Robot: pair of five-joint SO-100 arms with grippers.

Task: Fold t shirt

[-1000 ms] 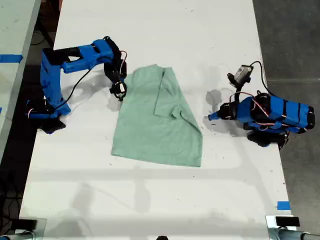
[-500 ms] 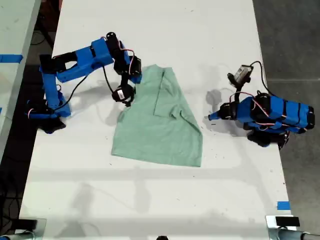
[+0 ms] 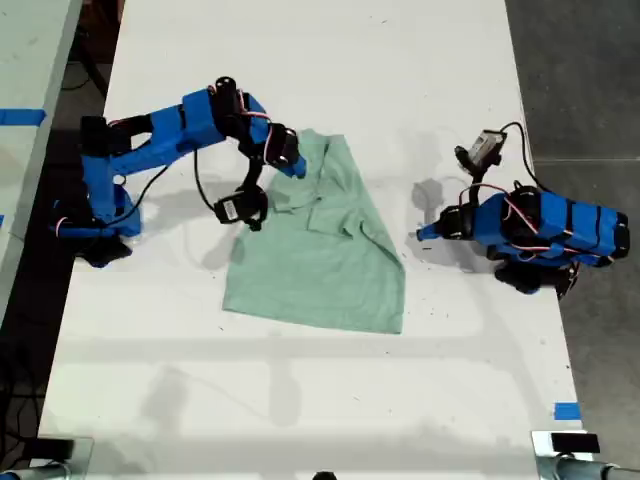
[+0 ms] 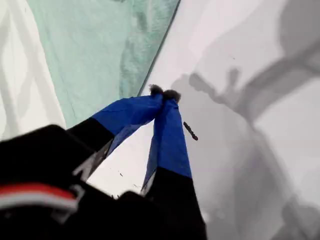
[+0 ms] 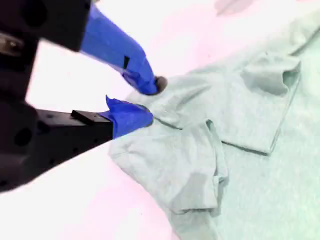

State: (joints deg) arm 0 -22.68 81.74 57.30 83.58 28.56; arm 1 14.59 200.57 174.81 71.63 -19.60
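The long white surface (image 3: 300,60) carries the pale mint-green short-sleeved cloth t shirt (image 3: 320,260), which lies spread near its middle, already narrowed by one lengthwise fold with a sleeve lying over the body. No bin, basket or other container shows in any view, so nothing is held in one.

What has just changed is at the t shirt's collar end. A second ago my second gripper (image 3: 293,165) stood off the cloth beside that edge; since then it has swung in over the t shirt, and the edge it met has come along with it, doubled over onto the body in a small rumpled flap. In the second wrist view my second gripper (image 5: 145,102) has its blue tips pinched onto that bunched edge, a ridge of cloth rising at the jaws, so I judge it is grasping the t shirt. The sleeve's fold has just been finished; the flap is creased.

My first gripper (image 4: 162,92) is clenched on nothing, tips touching, hovering over bare surface just beside the t shirt's opposite long edge (image 4: 120,50). It has not moved.
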